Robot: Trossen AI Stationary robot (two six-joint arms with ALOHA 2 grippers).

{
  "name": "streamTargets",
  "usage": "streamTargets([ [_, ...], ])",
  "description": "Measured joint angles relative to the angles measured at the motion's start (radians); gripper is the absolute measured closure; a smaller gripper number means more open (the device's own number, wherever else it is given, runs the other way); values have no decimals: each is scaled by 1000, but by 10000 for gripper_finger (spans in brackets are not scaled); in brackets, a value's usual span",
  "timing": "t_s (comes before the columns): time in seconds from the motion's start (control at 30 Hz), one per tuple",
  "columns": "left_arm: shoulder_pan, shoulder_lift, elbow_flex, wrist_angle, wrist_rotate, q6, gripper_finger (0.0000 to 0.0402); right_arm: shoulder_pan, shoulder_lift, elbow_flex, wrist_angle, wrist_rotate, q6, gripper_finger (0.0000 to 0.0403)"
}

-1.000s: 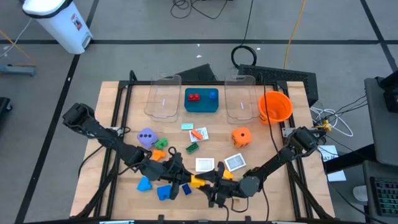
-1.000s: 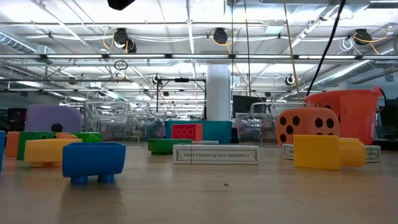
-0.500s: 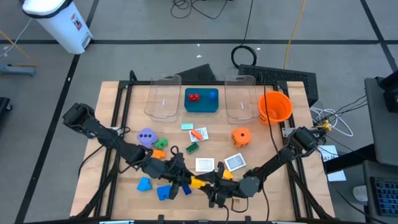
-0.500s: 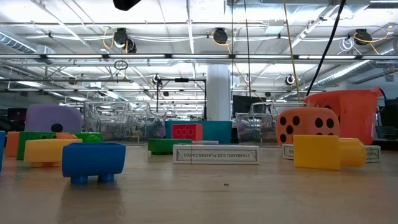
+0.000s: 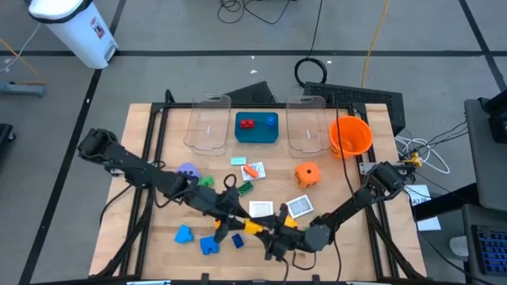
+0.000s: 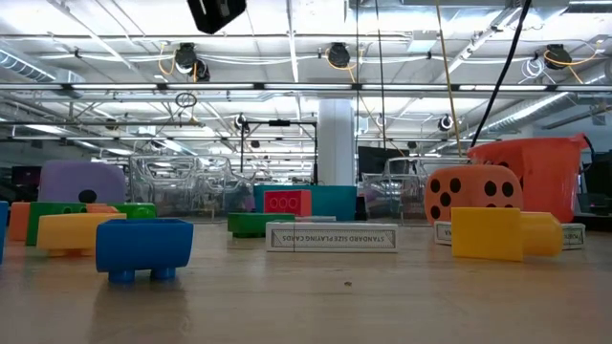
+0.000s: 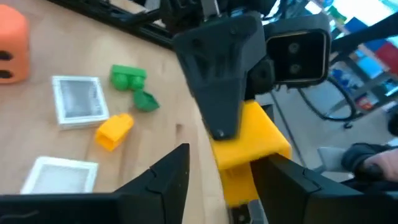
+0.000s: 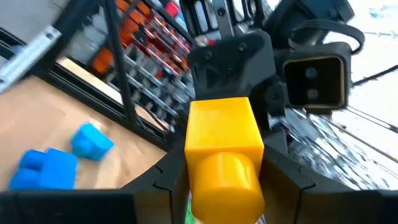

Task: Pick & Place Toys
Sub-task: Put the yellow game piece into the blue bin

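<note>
The right gripper (image 8: 225, 177) is clamped on the yellow brick (image 8: 222, 155) above the surface (image 5: 158, 237). The left gripper (image 7: 221, 171) faces it with fingers parted, releasing the brick.

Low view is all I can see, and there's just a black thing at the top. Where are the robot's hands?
Observer: Both meet over the front part of the table. The right gripper has its fingers clamped on a yellow brick.
Operator: Is the other one holding it too?
Observer: No, the left gripper has its fingers open on either side of it.
Operator: I see something red by the teal thing. Anything else there?
Observer: Yes, the teal tray also holds a blue toy beside the red brick.
</note>
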Motion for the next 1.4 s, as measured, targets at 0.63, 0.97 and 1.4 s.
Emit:
streamTargets([
  [0.63, -306, -142, 1, -304, -586, 74, 226, 3, 2, -1, -120, 158, 73, 266],
  [0.97, -402, 54, 0, -288, -846, -36, 227, -64, -43, -1, -165, 270, 151, 267],
  [1.4, -322, 343, -2, -129, -838, -56, 227, -455, -486, 15, -975, -190, 579, 268],
])
